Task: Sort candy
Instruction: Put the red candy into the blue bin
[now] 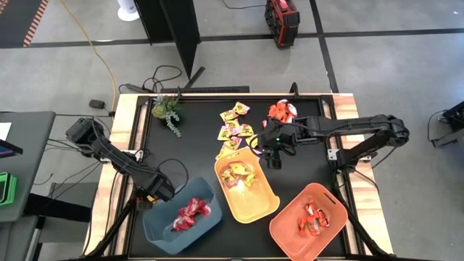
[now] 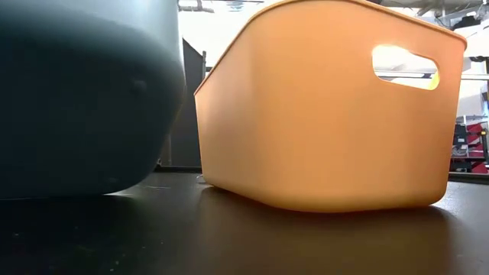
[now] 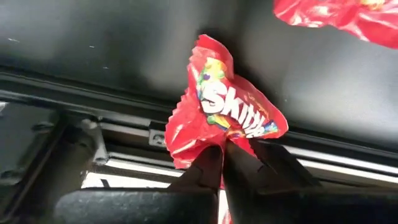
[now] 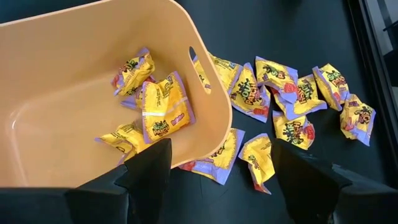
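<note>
On the black counter point(image 1: 196, 156), three bins in a row: blue-grey bin point(image 1: 163, 230) toward the left, yellow bin point(image 1: 255, 205) in the middle, orange bin point(image 1: 286, 230) toward the right. At the blue-grey bin's back left corner, left pincer point(image 1: 161, 190), fingers pressed together on a red candy packet point(image 3: 217, 109); in the left wrist view, packet pinched by its lower edge, crumpled, white lettering across the front. Inside the blue-grey bin, a small heap of red candy point(image 1: 190, 214). Over the far rim of the yellow bin, right pincer point(image 1: 270, 156), fingers spread wide, nothing between them. In the yellow bin, a few yellow candy packets point(image 4: 163, 109) with purple edges against the bin's far wall. Just outside that wall, on the counter, loose yellow candy point(image 4: 292, 93) scattered in a cluster, some pieces touching the bin, others farther toward the counter's back edge. Near the back edge, to the right of the yellow cluster, a small pile of orange-red candy point(image 1: 281, 111). More orange-red candy point(image 1: 312, 217) inside the orange bin. At the back left corner, a green plant sprig point(image 1: 168, 110). In the low view, only the sides of the blue-grey and yellow bins, close up.
</note>
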Robot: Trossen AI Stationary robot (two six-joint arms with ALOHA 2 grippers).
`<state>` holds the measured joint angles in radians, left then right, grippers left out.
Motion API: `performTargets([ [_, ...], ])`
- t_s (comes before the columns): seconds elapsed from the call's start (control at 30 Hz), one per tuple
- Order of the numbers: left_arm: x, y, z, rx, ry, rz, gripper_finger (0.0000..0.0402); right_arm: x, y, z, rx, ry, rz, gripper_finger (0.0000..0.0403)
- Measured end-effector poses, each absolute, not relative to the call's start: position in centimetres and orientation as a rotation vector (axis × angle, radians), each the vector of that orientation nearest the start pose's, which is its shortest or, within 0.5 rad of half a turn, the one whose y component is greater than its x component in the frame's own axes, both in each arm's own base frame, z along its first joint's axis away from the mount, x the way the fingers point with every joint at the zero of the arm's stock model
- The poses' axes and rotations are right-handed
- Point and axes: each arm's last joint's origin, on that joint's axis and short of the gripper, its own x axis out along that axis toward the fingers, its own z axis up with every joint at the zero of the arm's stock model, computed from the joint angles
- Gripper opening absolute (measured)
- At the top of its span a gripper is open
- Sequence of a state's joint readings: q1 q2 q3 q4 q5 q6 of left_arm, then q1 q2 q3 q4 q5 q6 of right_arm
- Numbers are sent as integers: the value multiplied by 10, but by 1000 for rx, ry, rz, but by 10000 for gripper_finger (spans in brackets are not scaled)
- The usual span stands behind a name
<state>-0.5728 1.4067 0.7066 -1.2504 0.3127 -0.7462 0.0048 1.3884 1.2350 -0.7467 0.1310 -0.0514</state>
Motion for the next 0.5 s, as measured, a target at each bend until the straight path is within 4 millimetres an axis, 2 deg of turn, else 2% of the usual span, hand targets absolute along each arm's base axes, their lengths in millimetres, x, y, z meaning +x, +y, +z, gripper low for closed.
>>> performTargets([
  [0.37,145,-100,199,-99,2023,281,1,283,-2,310,-109,899,-95,291],
  [0.5,152,-102,225,-15,1969,317,1,283,-2,310,-110,899,-95,291],
])
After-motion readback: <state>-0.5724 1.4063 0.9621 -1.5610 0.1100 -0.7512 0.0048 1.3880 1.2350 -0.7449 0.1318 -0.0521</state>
